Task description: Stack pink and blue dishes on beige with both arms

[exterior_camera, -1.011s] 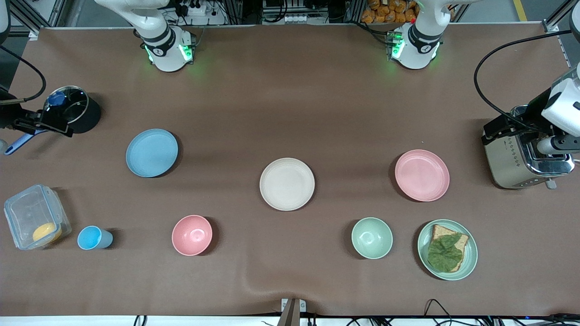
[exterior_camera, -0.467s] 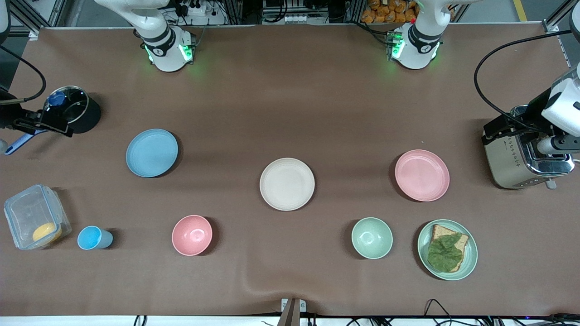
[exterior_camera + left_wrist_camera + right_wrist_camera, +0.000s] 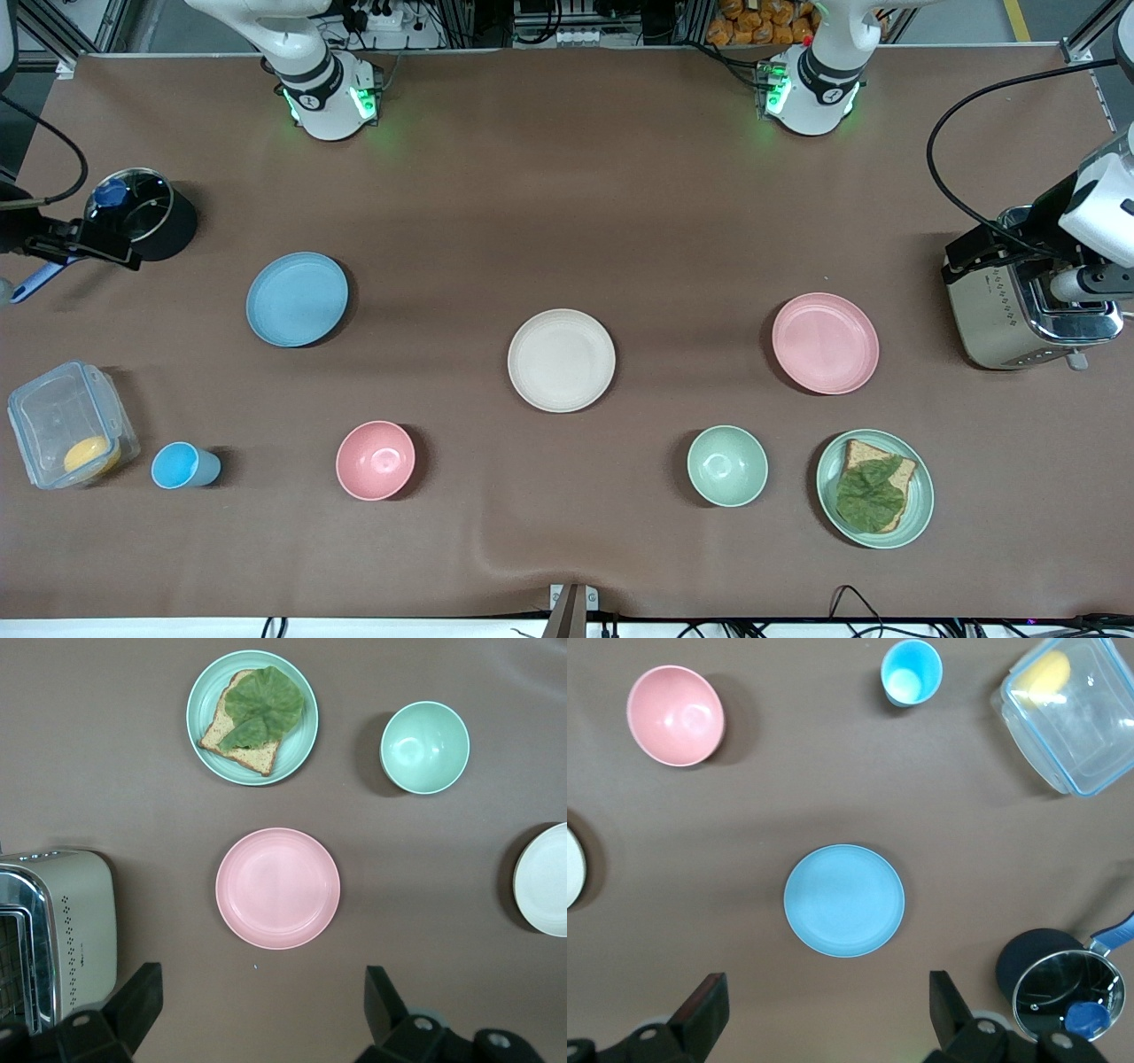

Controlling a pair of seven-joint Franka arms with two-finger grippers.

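On table, pink plate [image 3: 825,343], blue plate [image 3: 297,299], beige plate [image 3: 561,360]

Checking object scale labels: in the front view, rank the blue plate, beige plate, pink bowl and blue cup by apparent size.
1. blue plate and beige plate: look alike, no ranking between them.
2. pink bowl.
3. blue cup.

A brown matte cloth covers the worktop [image 3: 567,221], lying flat at its edge nearest the front camera. Light falls evenly, throwing soft shadows. Above the worktop's top edge stand metal frame posts [image 3: 89,22], cables and a power strip [image 3: 376,16]. Black cables [image 3: 850,611] trail along the white lower edge.
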